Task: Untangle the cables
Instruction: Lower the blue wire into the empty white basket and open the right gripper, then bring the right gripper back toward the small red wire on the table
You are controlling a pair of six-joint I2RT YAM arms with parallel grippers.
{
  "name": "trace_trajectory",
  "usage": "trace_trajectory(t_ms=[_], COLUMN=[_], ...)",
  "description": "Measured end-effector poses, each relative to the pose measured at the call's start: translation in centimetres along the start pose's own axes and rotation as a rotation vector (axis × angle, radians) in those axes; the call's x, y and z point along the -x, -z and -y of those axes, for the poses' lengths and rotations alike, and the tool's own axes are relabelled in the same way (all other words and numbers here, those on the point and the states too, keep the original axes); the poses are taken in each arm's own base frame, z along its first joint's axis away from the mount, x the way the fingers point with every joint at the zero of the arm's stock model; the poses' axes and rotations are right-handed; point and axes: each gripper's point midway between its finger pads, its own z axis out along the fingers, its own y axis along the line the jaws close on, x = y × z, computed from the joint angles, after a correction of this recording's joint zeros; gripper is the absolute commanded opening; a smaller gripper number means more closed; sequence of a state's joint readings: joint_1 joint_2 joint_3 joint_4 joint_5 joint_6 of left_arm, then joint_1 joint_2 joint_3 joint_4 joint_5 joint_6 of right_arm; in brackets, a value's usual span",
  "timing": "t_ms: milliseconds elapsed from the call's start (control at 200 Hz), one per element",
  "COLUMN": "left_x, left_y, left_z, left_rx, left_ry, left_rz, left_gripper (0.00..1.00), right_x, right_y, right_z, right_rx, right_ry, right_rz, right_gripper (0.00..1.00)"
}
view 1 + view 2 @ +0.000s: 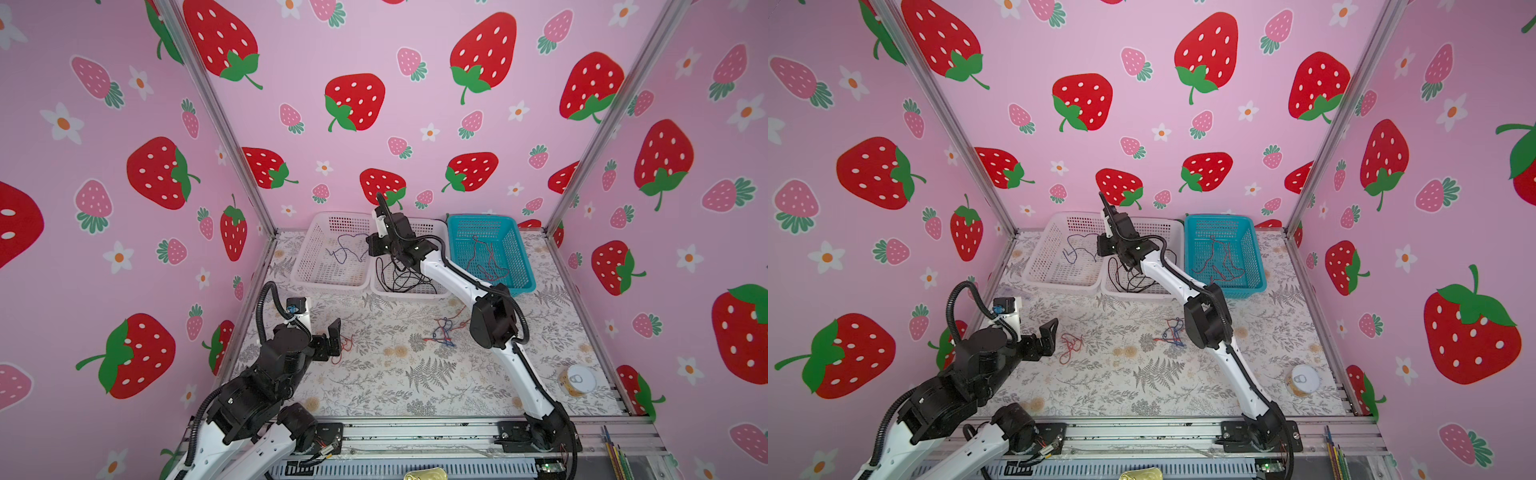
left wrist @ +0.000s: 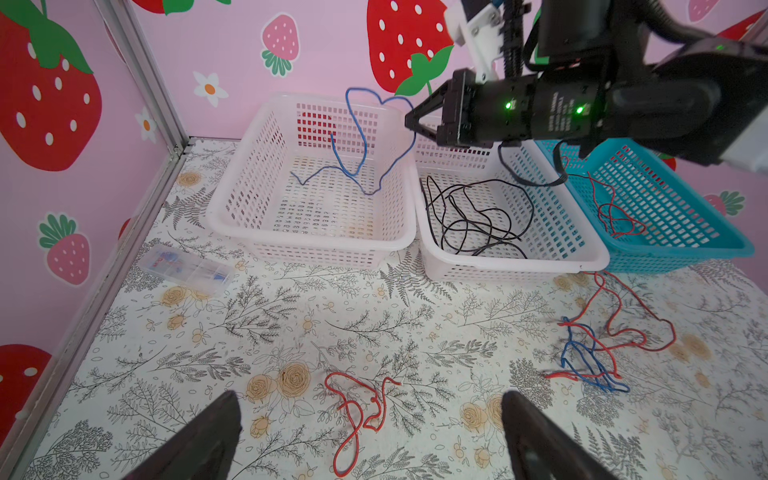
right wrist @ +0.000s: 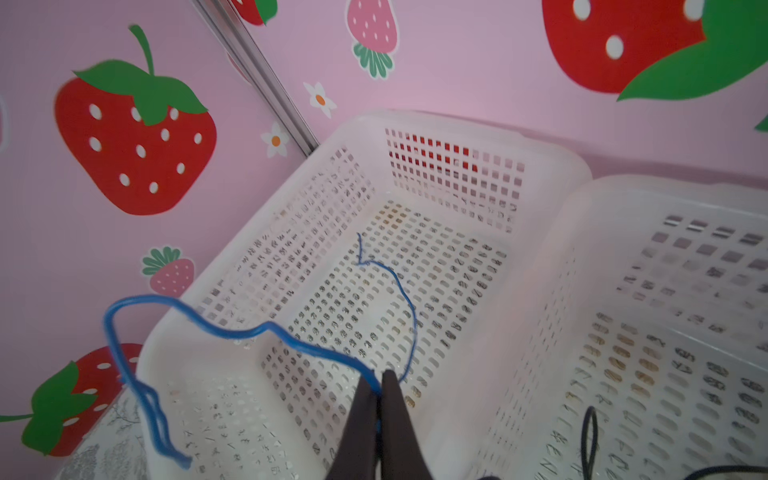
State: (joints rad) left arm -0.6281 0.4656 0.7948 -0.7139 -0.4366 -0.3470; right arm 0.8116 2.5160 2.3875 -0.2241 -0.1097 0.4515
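Left gripper (image 2: 370, 395): yours stands spread wide, holding nothing, high over the flowered table (image 2: 291, 332).
Loose red wire (image 2: 357, 403): one, curled on the table just ahead of that gripper, between its two fingers (image 2: 208, 440) and touching neither.
Clear box (image 2: 185, 270): one, lying ahead of your left gripper, close to the side wall.
Baskets: you have three in a row beyond both grippers, two white and one teal.
Left white basket (image 2: 311, 245): sits directly under your right gripper's tip.
Right gripper (image 3: 378, 386): clenched on the blue wire, raised above the basket's side nearest the middle basket.
Blue wire (image 3: 249, 332): one, pinched at the fingertips and arching away from them, with part hanging down inside the basket.
Black wires (image 2: 478, 216): one loose heap in the middle white basket (image 2: 519, 259), below your right gripper's wrist; the strands cannot be counted.
Red-and-blue tangle (image 2: 594, 353): one knot on the table, well apart from both grippers, beside your right arm.
Teal basket (image 2: 685, 249): holds the basketed red wire (image 2: 615, 212); strand count unclear.
Round tin (image 1: 577, 380): one, far from both grippers.
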Motion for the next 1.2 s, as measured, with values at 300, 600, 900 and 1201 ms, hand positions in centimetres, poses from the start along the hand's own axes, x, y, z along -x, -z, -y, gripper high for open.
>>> trace_trajectory(t_ms=[300, 600, 900, 1201], left_x=[0.0, 0.0, 0.0, -0.2], left_y=[-0.1, -0.3, -0.4, -0.6], left_z=[0.0, 0.0, -0.1, -0.1], left_rx=[0.004, 0.007, 0.012, 0.017], left_ry=[0.0, -0.002, -0.001, -0.006], left_rz=[-0.001, -0.006, -0.008, -0.02], left_gripper=[0.99, 0.99, 0.99, 0.99], right_x=[-4.1, -5.3, -3.0, 4.7], right_y=[-2.5, -2.4, -0.2, 9.6], right_z=[-0.3, -2.1, -2.5, -6.2], right_rx=[0.003, -0.024, -0.065, -0.033], right_ry=[0.046, 0.138, 0.197, 0.243], right_rz=[-0.071, -0.097, -0.076, 0.044], right_gripper=[0.08, 0.26, 0.33, 0.58])
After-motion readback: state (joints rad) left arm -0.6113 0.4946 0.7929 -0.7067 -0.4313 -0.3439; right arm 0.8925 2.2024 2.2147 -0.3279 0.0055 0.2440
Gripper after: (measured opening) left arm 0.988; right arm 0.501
